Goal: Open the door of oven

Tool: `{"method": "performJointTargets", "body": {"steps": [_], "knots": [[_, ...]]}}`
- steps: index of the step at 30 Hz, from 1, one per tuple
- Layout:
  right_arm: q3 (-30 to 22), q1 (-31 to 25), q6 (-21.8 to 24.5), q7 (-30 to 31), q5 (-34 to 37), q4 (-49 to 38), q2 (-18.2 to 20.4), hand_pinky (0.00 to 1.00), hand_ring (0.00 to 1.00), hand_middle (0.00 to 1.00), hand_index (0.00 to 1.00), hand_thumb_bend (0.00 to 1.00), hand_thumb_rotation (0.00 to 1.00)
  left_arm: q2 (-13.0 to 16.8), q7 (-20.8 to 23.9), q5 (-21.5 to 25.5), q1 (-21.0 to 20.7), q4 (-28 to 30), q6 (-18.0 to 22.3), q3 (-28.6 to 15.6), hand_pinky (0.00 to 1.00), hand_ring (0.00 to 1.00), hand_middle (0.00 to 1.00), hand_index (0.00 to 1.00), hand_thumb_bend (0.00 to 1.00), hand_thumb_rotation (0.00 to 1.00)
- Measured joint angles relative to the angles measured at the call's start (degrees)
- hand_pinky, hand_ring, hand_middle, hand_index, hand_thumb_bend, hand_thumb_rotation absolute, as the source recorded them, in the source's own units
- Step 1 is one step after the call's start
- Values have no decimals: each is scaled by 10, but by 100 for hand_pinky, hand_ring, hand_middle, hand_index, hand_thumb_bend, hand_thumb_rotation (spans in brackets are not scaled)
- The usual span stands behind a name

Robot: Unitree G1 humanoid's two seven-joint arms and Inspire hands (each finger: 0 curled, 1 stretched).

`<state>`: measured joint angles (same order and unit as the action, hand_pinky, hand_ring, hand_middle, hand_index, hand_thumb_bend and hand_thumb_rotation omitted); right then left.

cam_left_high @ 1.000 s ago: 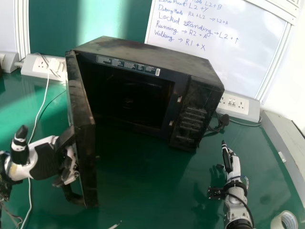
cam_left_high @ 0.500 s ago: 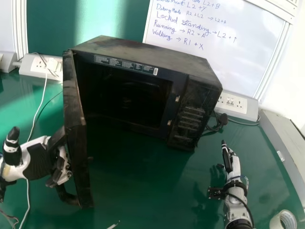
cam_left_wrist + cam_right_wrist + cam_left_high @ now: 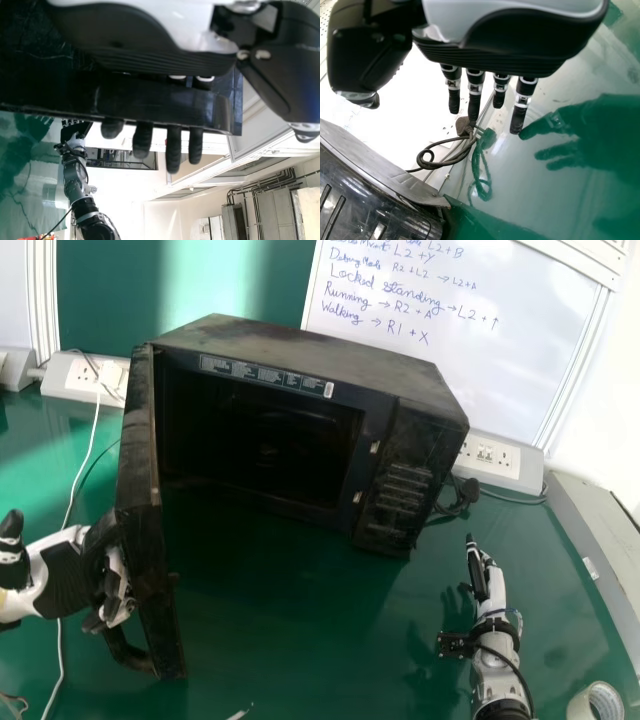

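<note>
As our left hand (image 3: 62,580) has drawn outward toward nine o'clock in the head view over the last second, the door (image 3: 140,480) has swung a little wider, but we judge the opening not yet done. The hand sits at eight o'clock, its fingers hooked through the door handle (image 3: 128,652), grasping it from behind. Our right hand (image 3: 478,575) rests idle at four o'clock, released, fingers straight

The microwave oven (image 3: 300,355) stands on the worktop (image 3: 290,640) toward twelve o'clock, its door hinged at the ten o'clock side and standing well out from the front. The cavity (image 3: 265,440) now faces us, unblocked but too dark for us to tell what, if anything, is inside. Next, we would keep pulling the door wider open; pulling too hard could strain the hinge or turn the whole oven
</note>
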<state>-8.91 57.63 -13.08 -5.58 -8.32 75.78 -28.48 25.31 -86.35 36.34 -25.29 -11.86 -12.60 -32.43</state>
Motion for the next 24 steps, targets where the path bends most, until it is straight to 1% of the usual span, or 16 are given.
{"method": "performJointTargets", "body": {"steps": [2,3,5,6,9,11,12,14,16,17,19,20,21,22,24], "knots": [[0,0,0,0,0,0,0,77,88,93,95,79,100,0,0,0,1,0,-1,-4,2,8,46,47,52,0],[0,0,0,0,0,0,0,78,88,93,94,78,100,0,0,0,2,0,0,-5,2,8,46,47,52,0],[0,0,0,1,0,0,0,77,88,92,95,78,100,0,0,-1,5,0,0,-12,3,9,47,47,52,0],[-1,0,0,1,0,0,0,78,89,93,95,80,100,1,0,-1,8,0,0,-17,2,9,43,48,51,0],[-1,0,0,1,0,0,0,79,89,93,95,81,100,10,0,-2,15,0,2,-30,0,6,47,47,52,0],[-1,0,0,1,0,0,0,80,90,93,94,77,100,19,0,-2,17,0,2,-39,0,5,47,47,52,0],[-1,0,0,1,0,0,0,80,90,93,95,79,100,22,0,-2,19,-1,2,-44,0,5,47,47,52,0],[-2,0,0,2,0,0,0,81,91,94,95,80,100,30,0,-1,19,-5,2,-55,0,6,47,47,52,0],[-2,0,0,3,1,0,0,81,91,94,95,79,100,50,0,0,19,-21,4,-77,1,7,47,47,52,0],[-2,0,0,4,1,0,0,81,91,94,95,80,100,64,2,0,19,-37,16,-96,1,7,47,47,52,0],[-3,0,0,5,1,0,-1,79,90,93,95,79,100,96,26,0,10,-79,44,-135,2,8,47,47,52,0],[-3,0,0,5,1,0,-1,79,90,93,95,80,100,111,42,0,3,-103,48,-150,3,8,47,47,52,0],[-3,0,0,5,1,0,-1,79,90,93,95,80,100,121,52,0,-2,-124,48,-159,3,9,47,47,52,0],[-3,-1,0,5,1,1,-1,78,90,93,95,80,100,133,56,2,-5,-145,44,-165,4,10,42,48,52,0],[-8,-6,-6,7,5,2,-2,79,90,94,95,80,100,160,53,8,-17,-188,38,-174,6,12,40,48,52,0]]}}
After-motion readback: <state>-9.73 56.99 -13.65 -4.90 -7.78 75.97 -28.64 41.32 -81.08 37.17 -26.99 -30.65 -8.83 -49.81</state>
